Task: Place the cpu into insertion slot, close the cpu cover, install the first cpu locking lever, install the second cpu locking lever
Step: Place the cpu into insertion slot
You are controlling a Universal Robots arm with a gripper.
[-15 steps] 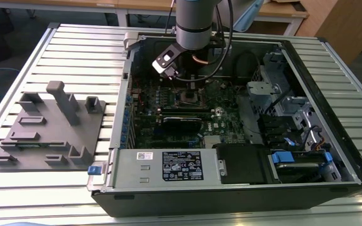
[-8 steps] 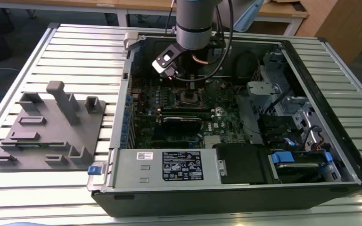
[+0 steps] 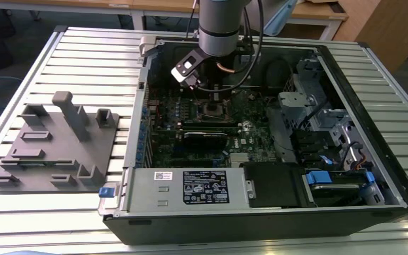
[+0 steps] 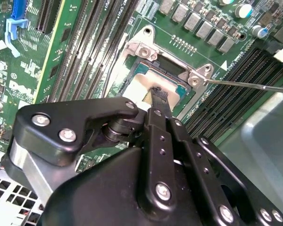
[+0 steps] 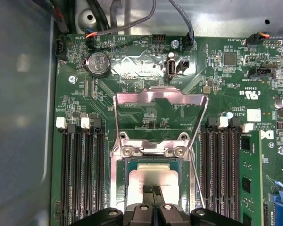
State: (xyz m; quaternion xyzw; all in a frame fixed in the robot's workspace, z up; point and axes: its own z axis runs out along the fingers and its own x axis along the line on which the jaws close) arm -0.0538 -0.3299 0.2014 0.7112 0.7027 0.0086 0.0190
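Open computer case (image 3: 261, 228) laid flat on slatted metal table (image 3: 83, 58). Grey moulded fixture block (image 3: 51, 151) set beside case, at exterior view's left. Labelled power supply (image 3: 154, 194) mounted inside case. Coin battery (image 5: 97, 64), black memory slots (image 5: 80, 174) seen on green motherboard (image 5: 217, 89).

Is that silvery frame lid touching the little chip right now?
Apart. In the first wrist view the cpu cover stands swung open, its frame clear of the cpu, which lies uncovered.

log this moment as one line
gripper: shut, tip over cpu | cpu: lying in insertion slot | cpu cover: raised open
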